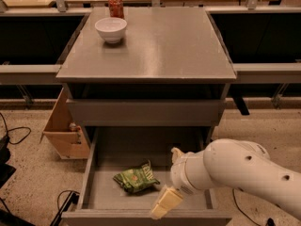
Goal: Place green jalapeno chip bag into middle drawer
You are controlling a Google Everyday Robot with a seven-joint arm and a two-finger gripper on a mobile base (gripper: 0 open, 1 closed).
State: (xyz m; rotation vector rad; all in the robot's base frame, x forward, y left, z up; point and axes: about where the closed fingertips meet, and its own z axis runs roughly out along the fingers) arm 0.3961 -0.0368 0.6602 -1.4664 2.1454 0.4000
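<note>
The green jalapeno chip bag (136,178) lies flat on the floor of the pulled-out middle drawer (88,173), left of centre and near its front. My gripper (168,181) hangs over the drawer just right of the bag, open and empty. One cream finger (165,202) points down toward the drawer's front edge. The other finger (176,152) sticks up behind the wrist. The gripper does not touch the bag. My white arm comes in from the lower right and hides the drawer's right part.
A white bowl (111,29) and a red can (115,5) stand at the back left of the cabinet top (160,46). A closed drawer front (143,112) is above the open drawer. A cardboard box (63,133) and cables (14,135) are on the floor at left.
</note>
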